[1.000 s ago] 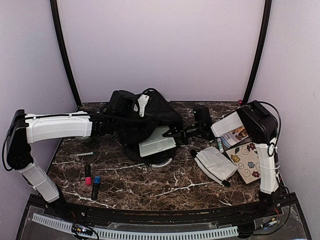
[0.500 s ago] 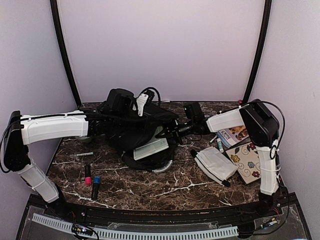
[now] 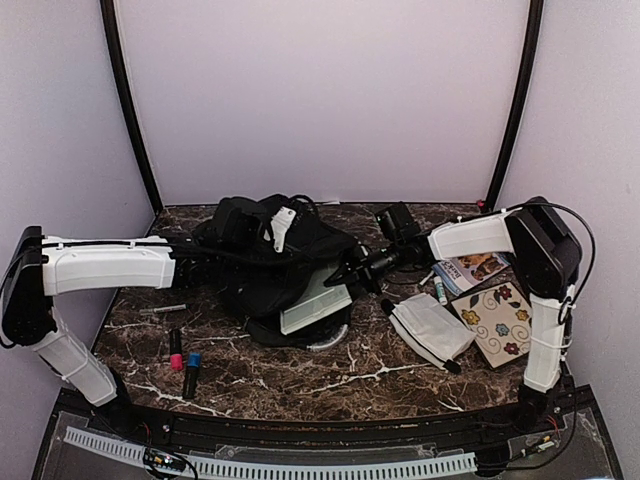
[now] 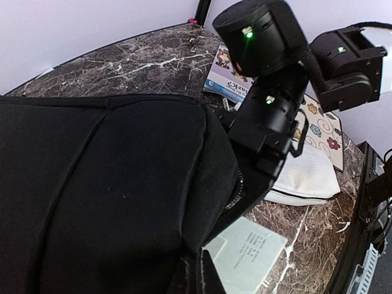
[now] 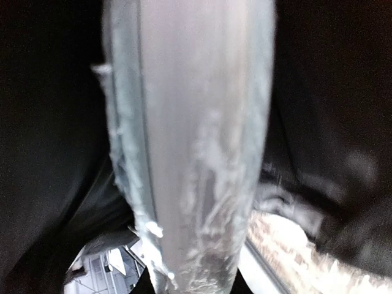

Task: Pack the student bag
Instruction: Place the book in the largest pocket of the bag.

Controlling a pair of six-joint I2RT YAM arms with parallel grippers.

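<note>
The student bag [image 3: 265, 262] lies black and crumpled at the back middle of the table, and in the left wrist view the bag [image 4: 104, 184] fills the left side. My left gripper [image 3: 235, 262] reaches in from the left and my left gripper [image 4: 205, 275] is shut on a fold at the bag's edge. A pale grey-green notebook [image 3: 316, 305] sticks out of the bag's right side. My right gripper [image 3: 352, 272] is shut on its far end. Up close, the notebook [image 5: 196, 141] stands edge-on, with my right gripper [image 5: 193, 283] at its lower end.
A white pouch [image 3: 430, 328], a floral card [image 3: 495, 320], a picture booklet [image 3: 470, 270] and a small marker [image 3: 440, 290] lie at the right. A pink-capped marker [image 3: 175, 350], a blue-capped one [image 3: 192, 372] and a pen [image 3: 163, 309] lie front left. A white rim [image 3: 325, 338] shows under the bag.
The right arm has shifted slightly, with the notebook tilted lower at the bag's mouth. The bag rose, then sagged flatter. The left arm has dropped slightly, still gripping.
</note>
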